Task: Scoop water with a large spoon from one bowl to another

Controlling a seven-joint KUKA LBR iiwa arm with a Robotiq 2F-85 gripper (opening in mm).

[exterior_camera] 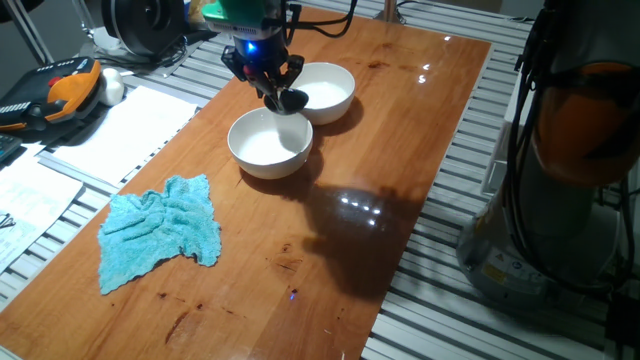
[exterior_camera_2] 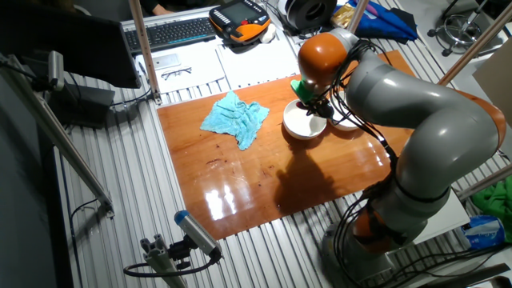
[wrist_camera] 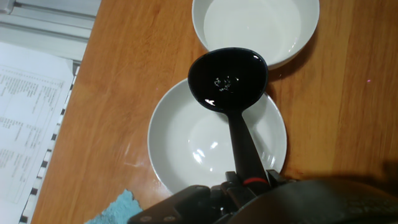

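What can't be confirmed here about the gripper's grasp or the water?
- Gripper fingers: hand view, cut off by the bottom edge; fixed views too small.
- Water level in the two white ceramic bowls: too clear against white.
- Black plastic ladle: glints only, fill uncertain.

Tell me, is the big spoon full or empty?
Full: the large spoon holds shiny water, level above the bowls.

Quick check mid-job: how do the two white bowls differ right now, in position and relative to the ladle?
The near bowl sits closer to the teal cloth; the far bowl lies beyond it. In the hand view, the ladle has its handle crossing the near bowl, while its scoop hangs at the gap, barely reaching the far bowl. Both are round, white and upright, almost touching.
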